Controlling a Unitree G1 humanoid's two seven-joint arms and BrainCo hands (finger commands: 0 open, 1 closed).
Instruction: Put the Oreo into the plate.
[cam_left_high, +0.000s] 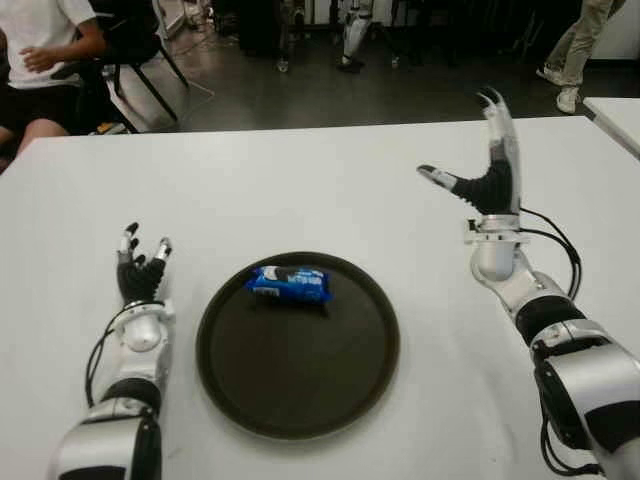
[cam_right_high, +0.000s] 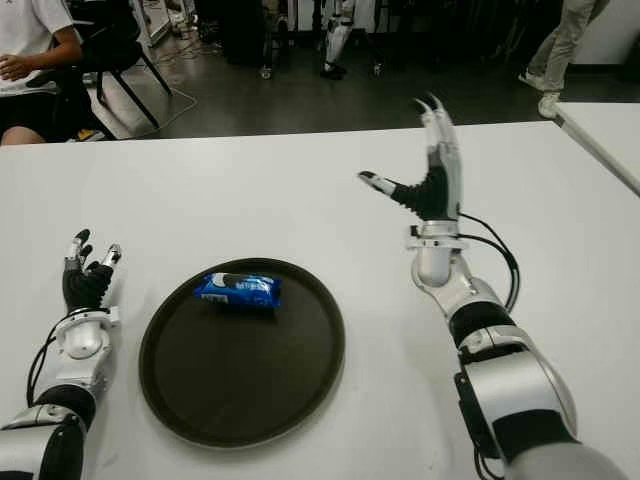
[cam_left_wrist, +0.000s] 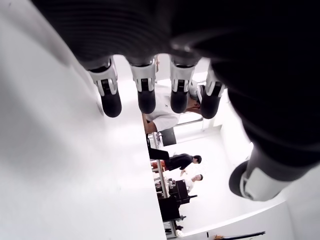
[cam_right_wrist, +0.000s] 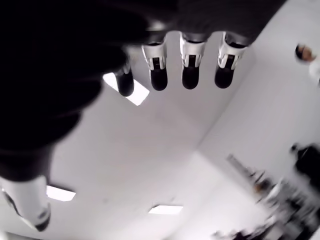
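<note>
A blue Oreo pack (cam_left_high: 290, 284) lies inside the dark round plate (cam_left_high: 300, 390), near its far rim, on the white table (cam_left_high: 300, 190). My right hand (cam_left_high: 482, 160) is raised to the right of the plate, fingers straight and pointing up, thumb spread toward the left, holding nothing. In the right wrist view its fingers (cam_right_wrist: 190, 67) are extended with only the ceiling behind them. My left hand (cam_left_high: 140, 262) shows to the left of the plate, low over the table, fingers relaxed and empty; its fingers (cam_left_wrist: 146, 92) look spread in the left wrist view.
A seated person (cam_left_high: 40, 60) is beyond the table's far left corner beside a black chair (cam_left_high: 140, 50). Another person's legs (cam_left_high: 575, 50) stand at the far right. A second white table (cam_left_high: 615, 115) edges in at the right.
</note>
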